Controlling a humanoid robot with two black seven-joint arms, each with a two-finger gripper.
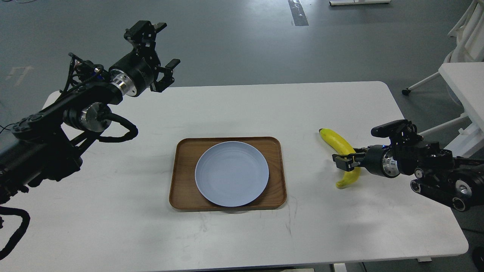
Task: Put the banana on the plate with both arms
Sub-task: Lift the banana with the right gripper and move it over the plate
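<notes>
Seen from the robot's head, a white table point(242, 234) fills most of the frame. At its centre sits a brown wooden tray point(181, 173) holding a round pale blue-grey plate point(231, 173). To the right of the tray, well apart from the plate, a yellow banana point(342, 145) lies on the table, curving from upper left to lower right. The right gripper point(343, 161) reaches in from the right edge and overlaps the banana's lower half; its fingers appear small and dark, so I cannot tell how far apart they are or whether they grip the fruit. In the upper left, the left gripper point(162, 51) is raised over the table's far edge, fingers spread wide and empty.
</notes>
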